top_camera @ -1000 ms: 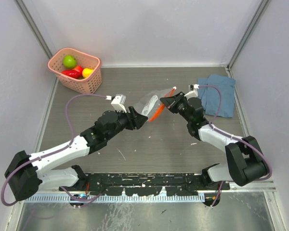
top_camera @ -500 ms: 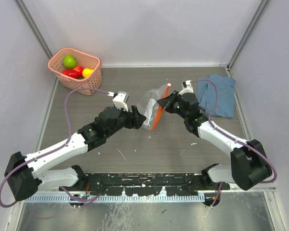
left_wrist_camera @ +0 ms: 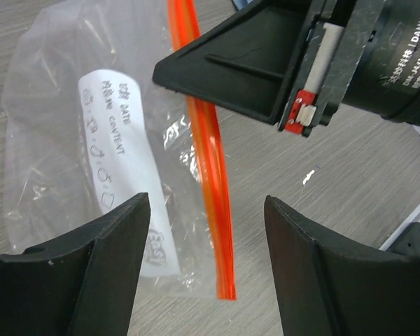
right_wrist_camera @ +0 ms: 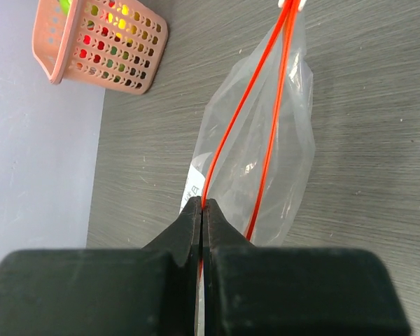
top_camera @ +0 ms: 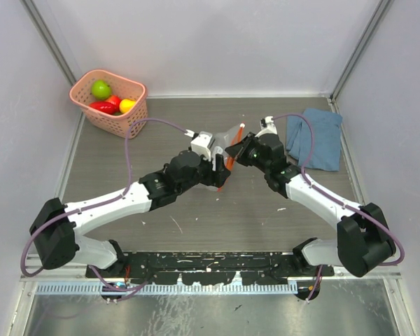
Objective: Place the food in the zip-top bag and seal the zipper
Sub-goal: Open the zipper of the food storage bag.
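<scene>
**A:** Leftward of the bag a second ago, the left gripper (top_camera: pixel 218 176) has swung in toward the middle of the top view. It now sits right against the zip-top bag (top_camera: pixel 222 143).

**B:** Are its jaws holding anything?

**A:** No, they are released and stand wider than before. In the left wrist view the left gripper (left_wrist_camera: pixel 206 203) has one finger on each side of the bag's (left_wrist_camera: pixel 63 105) zipper edge. The white label (left_wrist_camera: pixel 122 161) and the zipper (left_wrist_camera: pixel 208 168) lie between them, and neither finger seems to touch the plastic.

**B:** And the other arm?

**A:** The right gripper (top_camera: pixel 233 149) has slid a little left. It is clenched on one track of the zipper (top_camera: pixel 228 164). In its own wrist view, two orange lines of the zipper (right_wrist_camera: pixel 241 112) run down from the top edge and spread apart. The left line ends inside the closed right gripper (right_wrist_camera: pixel 201 204).

**B:** Where is the bag?

**A:** It is at the centre of the table (top_camera: pixel 196 217), between the two grippers. From the right wrist the bag (right_wrist_camera: pixel 273 161) looks clear and crinkled.

**B:** Where is the food?

**A:** The food (top_camera: pixel 101 89) is in the pink basket (top_camera: pixel 129 122) at the upper left, well apart from the bag. The same basket (right_wrist_camera: pixel 105 59) shows in the upper left of the right wrist view.

**B:** Anything else?

**A:** A blue cloth (top_camera: pixel 318 136) lies at the upper right, just beyond the right arm.
</scene>
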Controlling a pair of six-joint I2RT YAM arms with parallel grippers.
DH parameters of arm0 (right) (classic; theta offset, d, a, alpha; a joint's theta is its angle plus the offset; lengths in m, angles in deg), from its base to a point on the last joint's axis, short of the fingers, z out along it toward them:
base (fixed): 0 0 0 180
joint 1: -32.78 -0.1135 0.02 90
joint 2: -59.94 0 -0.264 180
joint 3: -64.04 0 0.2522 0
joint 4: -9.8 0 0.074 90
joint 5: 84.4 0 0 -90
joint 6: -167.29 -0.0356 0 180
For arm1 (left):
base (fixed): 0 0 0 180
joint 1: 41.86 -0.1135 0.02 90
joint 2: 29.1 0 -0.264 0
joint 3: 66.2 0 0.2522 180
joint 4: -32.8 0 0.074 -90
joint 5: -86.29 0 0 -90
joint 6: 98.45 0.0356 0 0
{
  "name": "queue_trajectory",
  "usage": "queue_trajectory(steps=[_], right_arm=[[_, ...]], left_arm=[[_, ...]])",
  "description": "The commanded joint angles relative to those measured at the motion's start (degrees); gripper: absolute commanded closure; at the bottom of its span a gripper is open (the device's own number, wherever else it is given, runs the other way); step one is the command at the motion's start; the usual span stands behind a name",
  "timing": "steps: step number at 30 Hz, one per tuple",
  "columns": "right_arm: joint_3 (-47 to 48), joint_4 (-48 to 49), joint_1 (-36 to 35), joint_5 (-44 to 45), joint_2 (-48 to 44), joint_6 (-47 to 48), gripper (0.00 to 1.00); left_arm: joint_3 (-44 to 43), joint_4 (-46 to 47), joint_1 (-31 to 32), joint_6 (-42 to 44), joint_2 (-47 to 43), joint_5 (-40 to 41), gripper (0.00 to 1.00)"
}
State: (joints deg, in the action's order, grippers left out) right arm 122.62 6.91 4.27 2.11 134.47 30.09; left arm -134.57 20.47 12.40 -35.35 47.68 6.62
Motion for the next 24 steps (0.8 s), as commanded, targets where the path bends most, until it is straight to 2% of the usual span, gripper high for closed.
queue_trajectory(steps=[1, 7, 17, 24], right_arm=[[2.8, 0.6, -0.8, 1.2, -1.2, -1.5, 0.99], [2.8, 0.8, -1.2, 1.2, -0.9, -2.0, 0.99], [2.6, 1.3, -1.6, 0.9, 0.0, -2.4, 0.99], [2.7, 1.2, -2.0, 1.1, 0.6, -2.9, 0.99]], left_arm=[[-4.2, 1.2, 2.4, 4.8, 2.3, 8.1, 0.33], [-6.1, 0.5, 4.8, 8.5, 5.2, 15.5, 0.36], [-8.6, -0.5, 7.2, 13.1, 8.7, 23.0, 0.51], [-11.2, -1.3, 10.5, 18.7, 11.8, 31.8, 0.53]])
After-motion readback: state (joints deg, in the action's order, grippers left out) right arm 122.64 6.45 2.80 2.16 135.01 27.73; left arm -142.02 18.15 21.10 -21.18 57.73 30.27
